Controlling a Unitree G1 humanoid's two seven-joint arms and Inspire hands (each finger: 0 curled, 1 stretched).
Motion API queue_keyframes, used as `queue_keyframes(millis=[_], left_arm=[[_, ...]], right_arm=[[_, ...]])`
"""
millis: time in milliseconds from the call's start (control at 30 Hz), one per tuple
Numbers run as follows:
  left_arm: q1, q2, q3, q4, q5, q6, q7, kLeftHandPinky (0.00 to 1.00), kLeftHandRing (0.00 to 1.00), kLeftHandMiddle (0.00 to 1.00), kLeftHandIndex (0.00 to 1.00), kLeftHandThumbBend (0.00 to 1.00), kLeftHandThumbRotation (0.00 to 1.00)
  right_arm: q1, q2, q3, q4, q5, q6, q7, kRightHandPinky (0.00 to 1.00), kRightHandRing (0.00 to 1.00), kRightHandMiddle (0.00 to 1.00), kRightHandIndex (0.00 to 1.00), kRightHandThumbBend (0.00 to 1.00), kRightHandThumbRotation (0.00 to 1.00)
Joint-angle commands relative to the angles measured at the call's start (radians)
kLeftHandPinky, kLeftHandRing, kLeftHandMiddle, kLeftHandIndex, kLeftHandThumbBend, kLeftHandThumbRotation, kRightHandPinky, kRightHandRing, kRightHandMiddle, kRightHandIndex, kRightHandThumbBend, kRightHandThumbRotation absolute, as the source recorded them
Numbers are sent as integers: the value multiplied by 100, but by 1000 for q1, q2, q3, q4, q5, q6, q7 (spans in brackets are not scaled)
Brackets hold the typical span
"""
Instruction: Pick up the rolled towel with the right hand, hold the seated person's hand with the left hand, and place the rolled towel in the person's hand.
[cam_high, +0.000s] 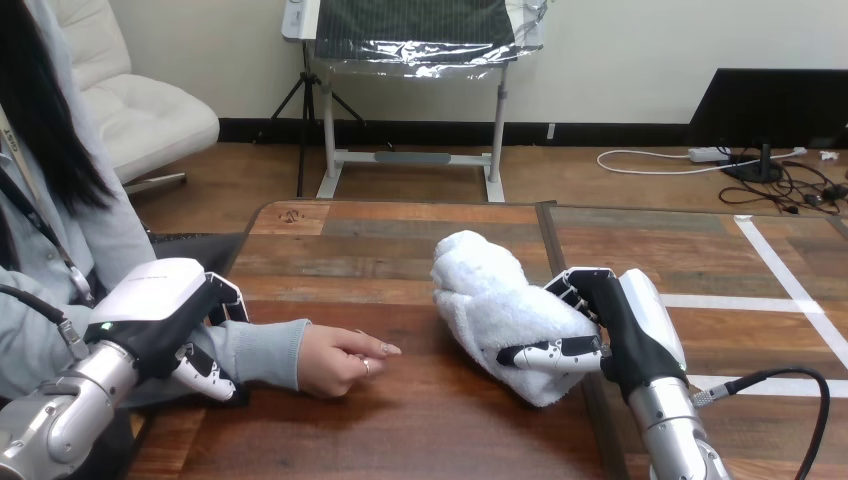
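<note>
Right hand (640, 340): clamped on rolled towel (490, 300), mid-table (400, 430) | Left hand (165, 320): curled round person's forearm (262, 350), left edge | Next: lift towel clear; person's hand (340, 362) palm-down, probably needs turning.

Fluffy white terry-cloth towel (490, 300) on a matt, grained wooden table (400, 240).
</note>
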Motion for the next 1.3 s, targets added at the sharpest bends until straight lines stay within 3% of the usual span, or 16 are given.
queue_keyframes(millis=[0,500,1267], left_arm=[[-33,-5,-8,1,-15,-12,-2,29,36,42,43,89,0],[-26,-6,-3,-15,-31,-38,-2,28,34,41,41,89,0],[-15,-12,12,-36,-73,-75,-34,29,35,40,40,90,0]], right_arm=[[-47,15,-17,-29,17,-19,-36,24,28,38,43,84,0],[-81,27,-37,-28,36,-8,-49,27,31,41,43,82,0],[-120,26,-41,-40,41,-77,-86,28,31,41,45,80,0]])
